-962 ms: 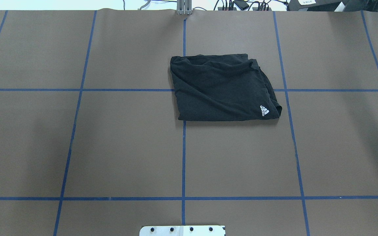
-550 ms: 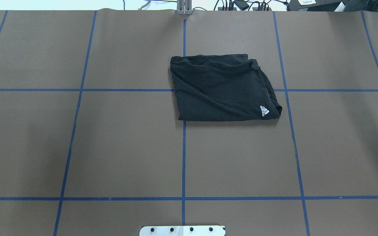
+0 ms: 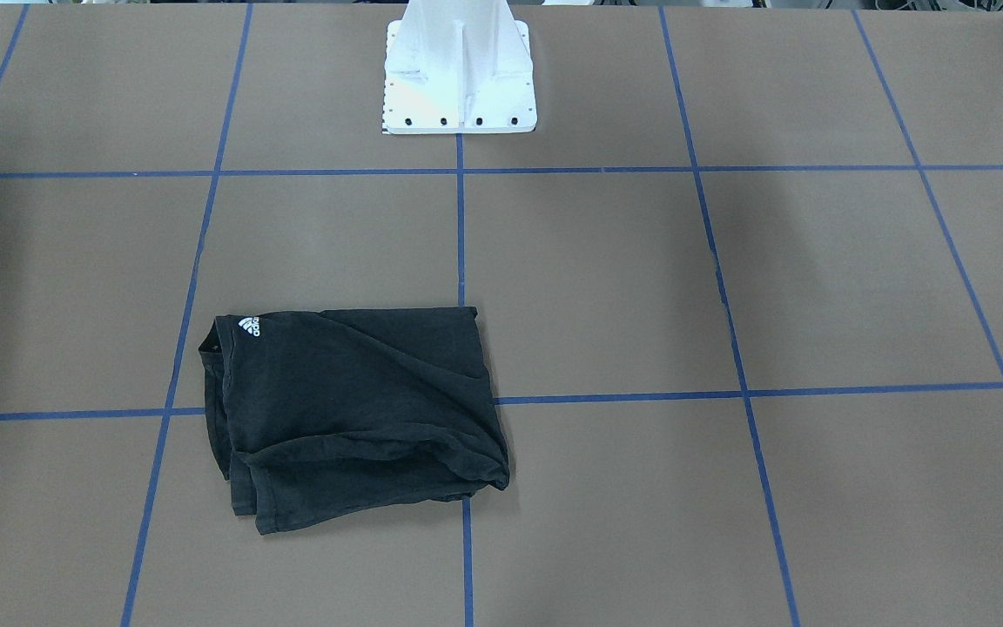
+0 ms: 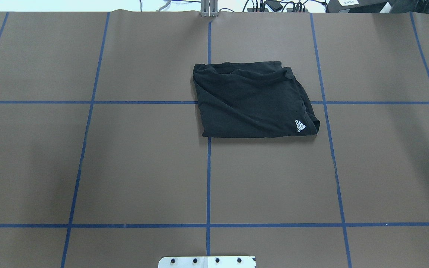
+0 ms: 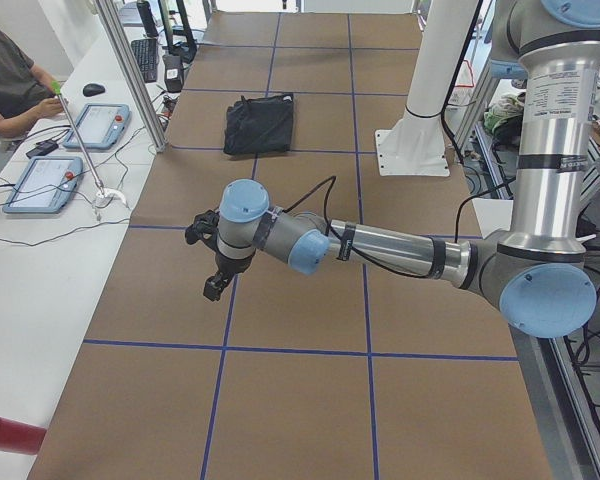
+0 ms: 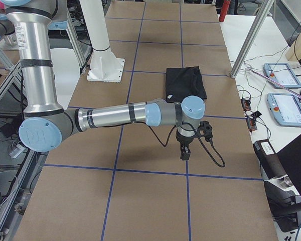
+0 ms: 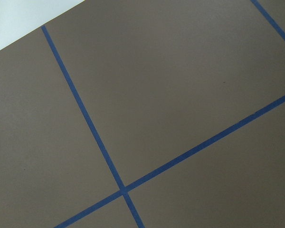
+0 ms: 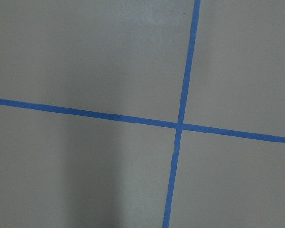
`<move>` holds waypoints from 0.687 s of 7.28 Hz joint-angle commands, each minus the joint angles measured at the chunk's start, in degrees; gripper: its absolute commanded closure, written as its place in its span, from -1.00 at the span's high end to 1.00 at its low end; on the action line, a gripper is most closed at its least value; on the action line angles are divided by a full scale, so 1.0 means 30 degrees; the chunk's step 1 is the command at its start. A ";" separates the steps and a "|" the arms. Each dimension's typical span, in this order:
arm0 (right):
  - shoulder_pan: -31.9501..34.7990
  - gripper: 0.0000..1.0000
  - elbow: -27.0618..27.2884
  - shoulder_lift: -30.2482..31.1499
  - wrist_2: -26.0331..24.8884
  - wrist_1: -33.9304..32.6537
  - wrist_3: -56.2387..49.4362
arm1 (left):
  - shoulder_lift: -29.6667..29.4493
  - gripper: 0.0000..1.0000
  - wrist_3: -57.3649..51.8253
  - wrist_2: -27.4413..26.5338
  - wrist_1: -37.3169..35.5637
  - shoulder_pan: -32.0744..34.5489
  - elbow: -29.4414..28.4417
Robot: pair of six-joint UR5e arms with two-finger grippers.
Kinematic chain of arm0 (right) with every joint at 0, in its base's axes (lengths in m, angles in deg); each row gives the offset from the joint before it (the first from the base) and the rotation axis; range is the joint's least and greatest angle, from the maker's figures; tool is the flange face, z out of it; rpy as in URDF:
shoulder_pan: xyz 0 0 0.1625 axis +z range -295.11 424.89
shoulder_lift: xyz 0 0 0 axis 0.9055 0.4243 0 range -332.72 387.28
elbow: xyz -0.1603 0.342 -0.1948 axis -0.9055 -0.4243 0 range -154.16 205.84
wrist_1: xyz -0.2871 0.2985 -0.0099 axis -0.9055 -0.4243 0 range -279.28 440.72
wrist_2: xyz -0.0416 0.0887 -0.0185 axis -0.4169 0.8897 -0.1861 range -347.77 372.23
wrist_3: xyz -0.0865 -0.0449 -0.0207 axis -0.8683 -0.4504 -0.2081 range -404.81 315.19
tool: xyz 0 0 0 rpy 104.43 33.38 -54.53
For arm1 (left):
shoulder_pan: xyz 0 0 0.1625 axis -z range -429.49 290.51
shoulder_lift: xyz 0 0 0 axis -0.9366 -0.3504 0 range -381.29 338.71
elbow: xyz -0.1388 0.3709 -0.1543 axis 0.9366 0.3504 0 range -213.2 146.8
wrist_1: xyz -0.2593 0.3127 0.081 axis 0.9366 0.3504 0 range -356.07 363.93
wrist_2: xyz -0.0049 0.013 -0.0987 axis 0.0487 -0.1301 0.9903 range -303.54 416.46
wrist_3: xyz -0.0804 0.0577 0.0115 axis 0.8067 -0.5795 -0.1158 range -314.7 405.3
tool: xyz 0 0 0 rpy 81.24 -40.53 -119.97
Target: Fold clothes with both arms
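Judging folding essentially complete: black T-shirt (image 4: 253, 100) lies compactly folded at table's (image 4: 125, 167) 12 o'clock; left gripper (image 5: 213, 289), right gripper (image 6: 185, 153) hover apart, both claws open.

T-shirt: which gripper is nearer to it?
Right. The T-shirt lies just right of the middle tape line; the right gripper hovers off that side, the left gripper over the opposite half.

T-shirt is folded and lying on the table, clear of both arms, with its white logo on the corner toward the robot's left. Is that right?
Not quite. The white logo sits on the corner of the T-shirt toward the robot's right, on the side nearer the robot, as the overhead exterior view shows. The rest of what you said holds.
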 commanded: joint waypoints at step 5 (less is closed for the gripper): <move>-0.0008 1.00 0.0184 0.0136 0.0318 -0.1111 0.0087 | -0.0537 1.00 -0.0018 0.0590 -0.1390 0.0963 0.0538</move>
